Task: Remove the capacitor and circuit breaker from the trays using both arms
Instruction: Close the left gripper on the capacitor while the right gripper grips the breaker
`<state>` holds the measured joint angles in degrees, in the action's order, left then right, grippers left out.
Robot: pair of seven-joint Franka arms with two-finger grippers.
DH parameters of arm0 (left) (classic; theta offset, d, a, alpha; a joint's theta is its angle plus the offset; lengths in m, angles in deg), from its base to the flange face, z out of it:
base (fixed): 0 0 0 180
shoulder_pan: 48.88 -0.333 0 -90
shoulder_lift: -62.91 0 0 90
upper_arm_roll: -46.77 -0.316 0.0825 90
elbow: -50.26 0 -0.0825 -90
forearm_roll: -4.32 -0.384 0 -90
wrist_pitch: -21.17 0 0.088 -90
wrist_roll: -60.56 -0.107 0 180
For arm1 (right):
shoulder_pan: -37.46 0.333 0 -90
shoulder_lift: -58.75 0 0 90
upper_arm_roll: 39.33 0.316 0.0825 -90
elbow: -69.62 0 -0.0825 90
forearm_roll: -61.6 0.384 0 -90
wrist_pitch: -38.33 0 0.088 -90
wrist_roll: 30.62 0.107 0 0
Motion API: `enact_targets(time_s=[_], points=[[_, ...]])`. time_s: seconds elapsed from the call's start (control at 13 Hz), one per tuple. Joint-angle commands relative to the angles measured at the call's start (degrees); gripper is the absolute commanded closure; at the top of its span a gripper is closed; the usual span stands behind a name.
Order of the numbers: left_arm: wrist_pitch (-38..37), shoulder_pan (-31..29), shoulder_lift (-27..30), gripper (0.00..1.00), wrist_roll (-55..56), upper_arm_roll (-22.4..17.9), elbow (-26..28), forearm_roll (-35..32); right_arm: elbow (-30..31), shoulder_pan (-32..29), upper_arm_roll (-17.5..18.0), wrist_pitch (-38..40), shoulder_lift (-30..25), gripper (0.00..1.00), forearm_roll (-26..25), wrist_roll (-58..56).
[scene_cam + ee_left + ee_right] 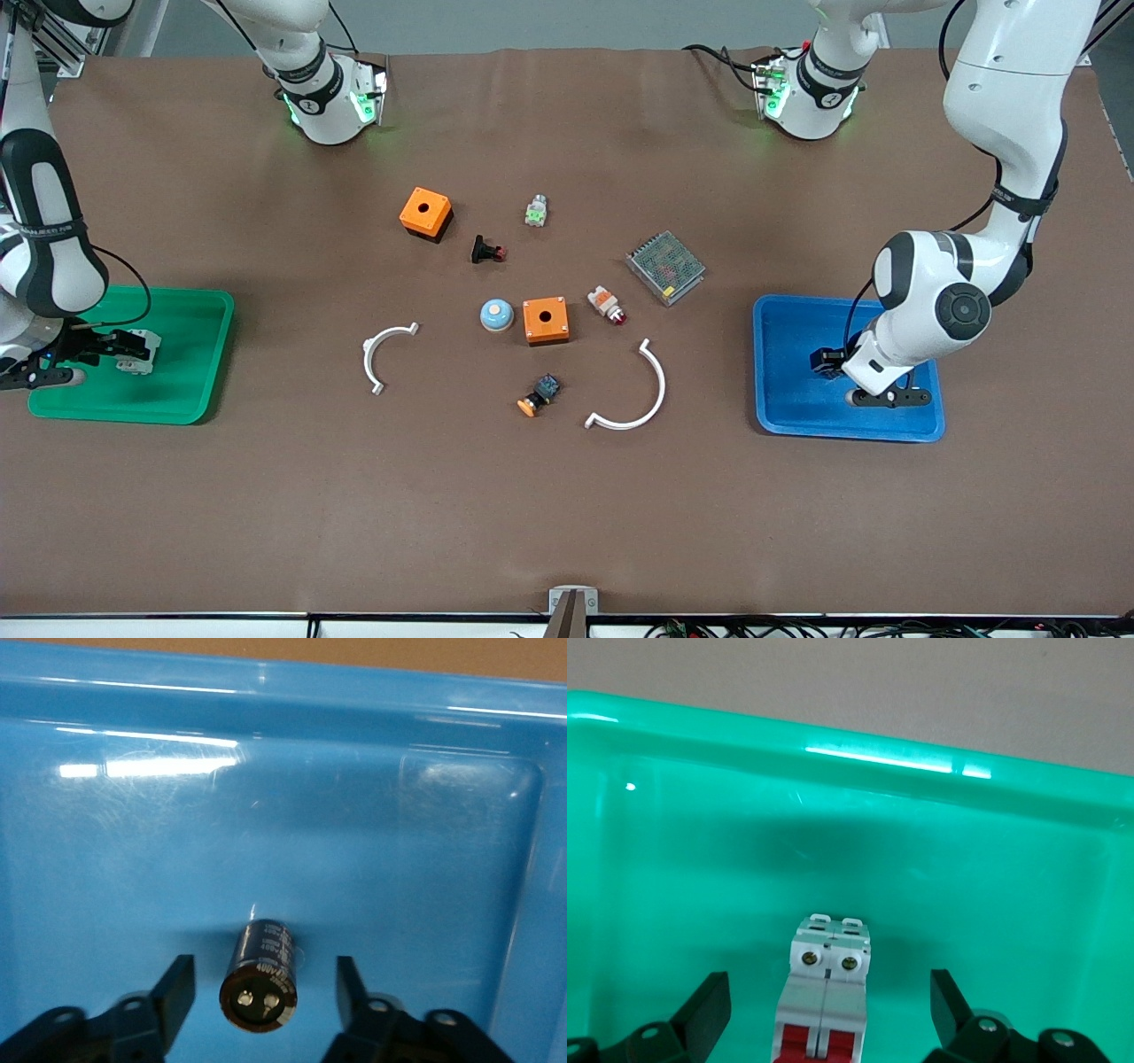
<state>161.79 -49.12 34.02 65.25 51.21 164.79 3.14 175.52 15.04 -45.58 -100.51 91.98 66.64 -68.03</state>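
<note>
The capacitor (261, 974), a dark stubby cylinder with two silvery terminals, lies on the floor of the blue tray (788, 408) at the left arm's end of the table. My left gripper (263, 974) is low over that tray (831, 363), open, with a finger on each side of the capacitor and a gap to both. The breaker (826, 1001), white-grey with red levers, lies in the green tray (190, 354) at the right arm's end and shows in the front view (142, 347). My right gripper (828, 985) is open and straddles the breaker without touching it (120, 346).
Mid-table lie two orange boxes (426, 213) (546, 320), a black push button (486, 251), a green-white part (535, 212), a mesh power supply (665, 267), a blue dome (496, 315), a white-orange part (607, 305), a blue-black orange-capped part (539, 394) and two white arcs (383, 352) (634, 394).
</note>
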Motion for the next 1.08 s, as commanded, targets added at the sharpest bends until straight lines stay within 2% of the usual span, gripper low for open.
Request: enact_targets(time_s=[0.0, 0.08, 0.15, 0.31, 0.46, 0.54, 0.62, 0.69, 0.85, 1.0], points=[[0.3, -0.2, -0.3, 0.59, -0.6, 0.0, -0.8, -1.0, 0.5, -1.4, 0.8, -0.5, 0.5, 0.06, 1.4, -1.6], [0.2, -0.2, -0.2, 0.69, -0.6, 0.0, -1.0, -1.0, 1.1, -1.5, 0.8, -0.7, 0.4, 0.13, 1.6, -1.5], [0.2, -0.2, -0.1, 0.75, -0.5, 0.0, -1.0, -1.0, 1.3, -1.5, 0.8, -0.3, 0.4, 0.25, 1.7, -1.6], [-0.5, 0.0, 0.1, 0.80, -0.4, -0.1, -1.8, -1.0, 1.8, -1.5, 0.8, 0.2, 0.2, 0.55, 1.7, -1.1], [-4.4, 0.2, 1.6, 0.80, 0.0, 0.0, -3.3, -1.0, 1.8, -1.4, 0.8, 1.8, -0.4, 0.90, 1.7, -0.9], [-7.5, 0.6, 2.7, 0.80, 0.4, 0.1, -4.4, -1.0, 1.5, -1.0, 0.8, 2.9, -0.6, 0.97, 1.7, -0.9], [-11.4, 1.6, 3.6, 0.80, 1.0, 0.3, -6.5, -0.9, 0.4, -0.6, 0.9, 4.5, -1.1, 0.99, 1.7, 0.0], [-16.4, 3.6, 3.8, 0.80, 3.0, 0.4, -9.3, -0.9, -1.9, 0.9, 0.9, 7.3, -2.3, 0.99, 1.6, 1.6], [-25.7, 7.9, 3.1, 0.80, 9.1, 0.4, -16.9, -0.9, -7.2, 5.7, 0.5, 18.6, -6.0, 0.99, 0.8, 6.1], [-27.9, 12.4, 0.5, 0.80, 15.9, 0.4, -22.1, -0.8, -9.8, 10.4, 0.7, 26.0, -8.7, 0.99, -0.5, 13.9]])
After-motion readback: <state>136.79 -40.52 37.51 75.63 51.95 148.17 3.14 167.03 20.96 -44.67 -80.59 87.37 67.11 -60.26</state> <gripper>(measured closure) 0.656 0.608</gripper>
